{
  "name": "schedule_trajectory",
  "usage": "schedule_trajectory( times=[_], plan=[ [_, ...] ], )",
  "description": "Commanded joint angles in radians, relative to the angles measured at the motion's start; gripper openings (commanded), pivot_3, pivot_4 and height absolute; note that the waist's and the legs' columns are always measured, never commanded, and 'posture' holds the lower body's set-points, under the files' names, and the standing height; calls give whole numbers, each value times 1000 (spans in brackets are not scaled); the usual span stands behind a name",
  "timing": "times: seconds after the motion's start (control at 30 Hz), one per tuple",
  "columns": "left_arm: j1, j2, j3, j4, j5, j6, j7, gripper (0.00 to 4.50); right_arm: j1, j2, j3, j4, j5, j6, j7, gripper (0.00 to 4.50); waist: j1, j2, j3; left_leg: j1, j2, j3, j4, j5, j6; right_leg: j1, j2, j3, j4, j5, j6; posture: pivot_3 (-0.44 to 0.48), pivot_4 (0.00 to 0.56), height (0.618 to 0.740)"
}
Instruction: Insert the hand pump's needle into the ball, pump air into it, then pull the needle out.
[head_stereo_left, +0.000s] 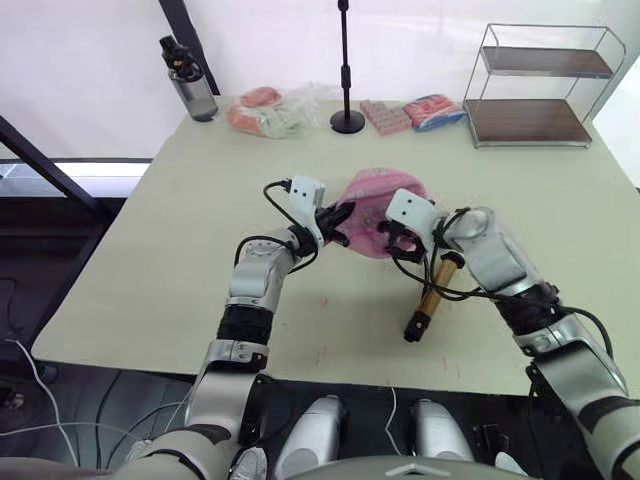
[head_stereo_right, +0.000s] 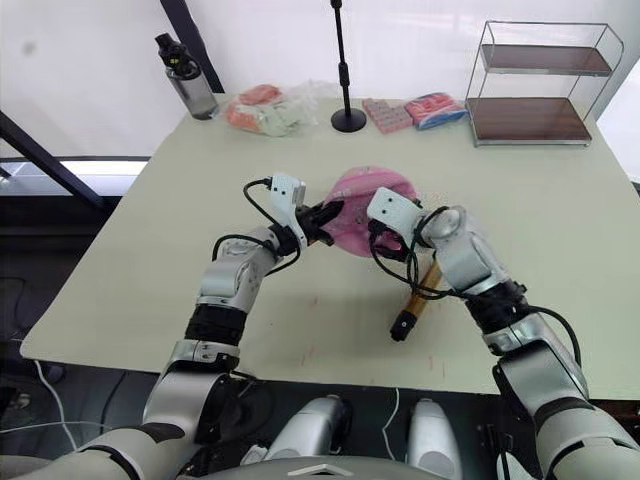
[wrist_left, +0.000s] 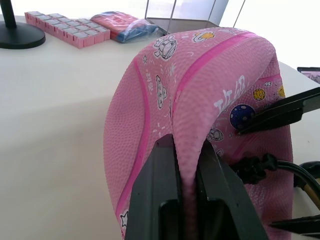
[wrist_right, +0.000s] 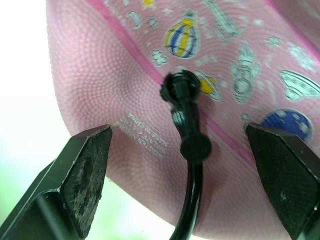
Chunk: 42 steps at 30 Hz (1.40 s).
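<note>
The left gripper's (wrist_left: 186, 200) 2 fingers (wrist_left: 160, 195) pinched a fold of the soft ball (wrist_left: 200, 100) while the right gripper's (wrist_right: 190, 180) fingers stood wide apart around the needle (wrist_right: 181, 90) fitting, so a clumsy grab could yank it out.

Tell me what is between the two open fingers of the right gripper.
In the right wrist view, the needle with its black fitting sits against the pink ball, between the open fingers.

We see what looks like a robot test lab: a plain beige surface (head_stereo_left: 150, 250) against bare white walls, cables trailing on the dark floor (head_stereo_left: 30, 400). A black stand (head_stereo_left: 347, 70) rises at the back beside a wire shelf rack (head_stereo_left: 540, 85), a water bottle (head_stereo_left: 188, 80) and bagged props (head_stereo_left: 270, 110).
</note>
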Motion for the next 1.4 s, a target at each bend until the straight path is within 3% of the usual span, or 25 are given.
schedule_trajectory(
  times=[0.03,0.23,0.47,0.6,0.8,1.37,1.4],
  plan=[
    [25,11,-16,39,14,21,5,0,73,-49,-148,-139,84,-12,-14,4434,2,0,0,-1,0,0,0,0,0,-1,0,0,0,0,0,0,150,736],
    [18,11,-22,43,17,15,2,0,259,-22,-374,-312,269,-163,-73,4434,-1,-2,2,-1,-2,-1,0,0,0,-1,-1,1,0,0,0,0,150,736],
    [14,11,-28,38,17,13,-1,0,427,-83,-479,-385,410,-237,-7,4434,0,-3,2,-1,-2,0,0,0,0,-1,-1,2,1,0,0,0,150,736],
    [18,18,-37,21,25,10,-4,0,528,-104,-586,-382,557,-352,89,4434,-1,-3,3,-1,-2,0,0,0,0,0,-1,2,0,0,0,0,150,736],
    [15,25,-53,0,31,12,-10,0,605,-174,-692,-334,768,-374,256,4434,-2,-5,4,0,0,-2,0,0,0,1,2,0,0,0,0,0,150,736],
    [8,54,-95,-63,22,47,-57,0,692,-210,-737,-193,798,-703,379,4434,-1,-6,5,0,0,-3,0,0,0,2,2,0,-1,0,0,0,150,736],
    [2,55,-89,-68,20,48,-56,392,694,-210,-735,-191,804,-705,384,4477,-1,-6,5,0,0,-3,0,0,0,2,2,0,-1,0,0,0,150,736]
  ],
)
